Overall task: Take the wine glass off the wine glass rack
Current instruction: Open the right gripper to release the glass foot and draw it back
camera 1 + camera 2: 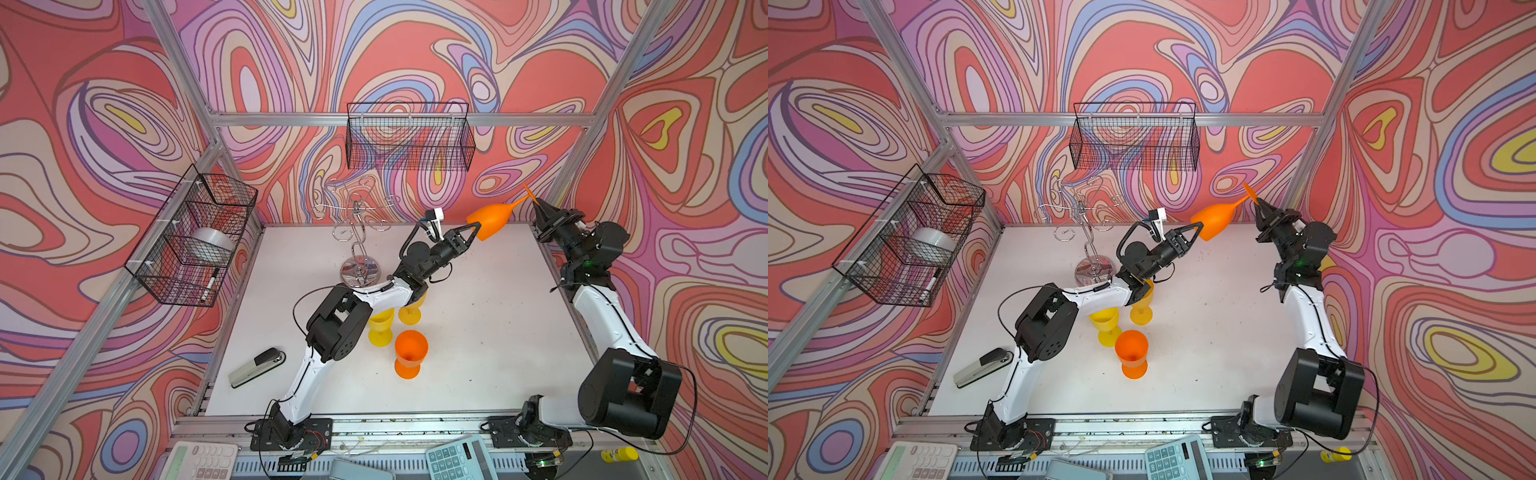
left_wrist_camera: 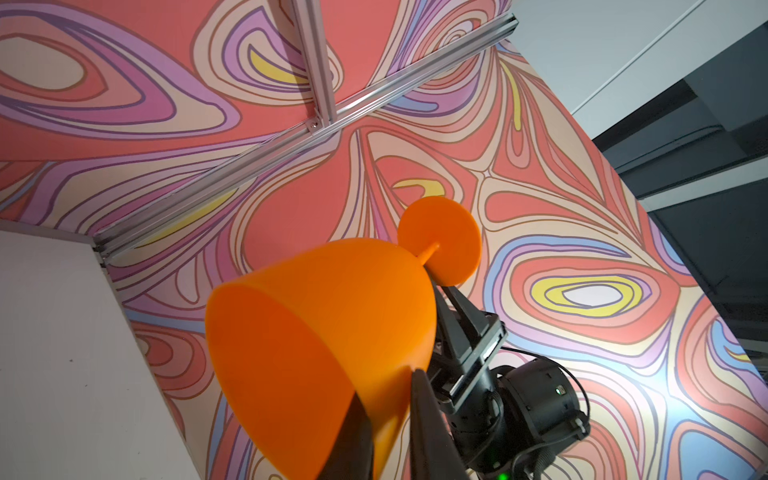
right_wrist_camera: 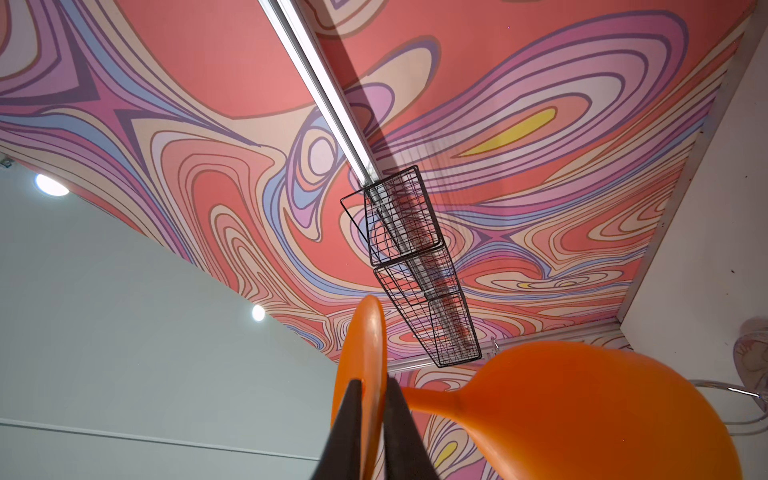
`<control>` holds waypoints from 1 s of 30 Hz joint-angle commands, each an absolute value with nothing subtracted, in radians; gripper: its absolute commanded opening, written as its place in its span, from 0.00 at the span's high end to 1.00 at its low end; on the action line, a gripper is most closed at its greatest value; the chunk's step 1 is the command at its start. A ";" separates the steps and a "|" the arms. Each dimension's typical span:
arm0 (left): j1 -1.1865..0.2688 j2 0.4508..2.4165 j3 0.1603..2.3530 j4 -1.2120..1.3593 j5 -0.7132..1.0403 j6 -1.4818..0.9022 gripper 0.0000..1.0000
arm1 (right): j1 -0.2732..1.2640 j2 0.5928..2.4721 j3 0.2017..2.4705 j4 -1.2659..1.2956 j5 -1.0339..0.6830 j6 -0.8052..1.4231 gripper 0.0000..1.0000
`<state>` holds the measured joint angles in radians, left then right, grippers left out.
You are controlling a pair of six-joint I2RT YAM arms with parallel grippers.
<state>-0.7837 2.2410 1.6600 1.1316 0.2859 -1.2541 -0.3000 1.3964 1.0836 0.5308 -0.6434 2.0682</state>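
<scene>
**Entry: wine glass, orange, one piece, clear of the rack**

Nearest me, on the tabletop: one orange goblet and the yellow goblets, all upright. The yellow pair sit partly under the left arm. A stapler lies to their left. None of these is part of this job.

Beyond them, in the air over the far right of the tabletop: the wine glass. It lies roughly level, mouth toward the left arm and foot toward the right.
- Left gripper: its fingers are clamped across the bowl's rim wall, one inside and one outside.
- Right gripper: its fingers are closed on the thin foot disc, which sits edge-on between them.

Handling, as I judge it:
- The glass looks like opaque moulded plastic: light, rigid and smooth enough to slide in a pinch.
- The rim hold has little contact area and the glass reaches far beyond it, so on that hold alone it could pivot.
- The foot is thin, and the slim stem looks like the weakest part.
- I rate the bowl wall the sturdier hold and the stem just under the bowl the best balanced.
- With both ends held, any disagreement between my arms would load that stem.

Farther back, to the left: the wine glass rack. It is chrome, its hooks are bare, and it stands well apart from the glass.

Farthest: a black mesh basket on the rear wall.
</scene>
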 commanded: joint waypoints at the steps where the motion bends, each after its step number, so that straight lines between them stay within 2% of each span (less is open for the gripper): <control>1: -0.784 2.229 1.688 1.183 0.293 -1.259 0.93 | -0.296 1.406 1.074 0.582 -0.655 2.503 0.85; 4: -0.782 2.224 1.685 1.190 0.289 -1.259 0.96 | -0.296 1.415 1.072 0.598 -0.655 2.503 0.77; 10: -0.781 2.190 1.680 1.173 0.282 -1.238 0.97 | -0.296 1.426 1.058 0.616 -0.667 2.469 0.53; 14: -0.782 2.149 1.666 1.105 0.285 -1.193 0.99 | -0.296 1.430 1.045 0.595 -0.679 2.385 0.44; 17: -0.782 2.114 1.647 1.051 0.279 -1.162 1.00 | -0.296 1.431 1.042 0.551 -0.693 2.303 0.41; 21: -0.782 2.071 1.622 0.988 0.278 -1.125 1.00 | -0.304 1.423 1.031 0.452 -0.712 2.128 0.39; 30: -0.787 1.999 1.566 0.879 0.294 -1.070 1.00 | -0.339 1.363 1.170 -0.084 -0.647 1.456 0.30</control>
<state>-0.7845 2.0464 1.5845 0.9211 0.2874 -1.1149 -0.3302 1.4094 1.1019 0.1268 -0.6815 1.7325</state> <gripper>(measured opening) 0.048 0.696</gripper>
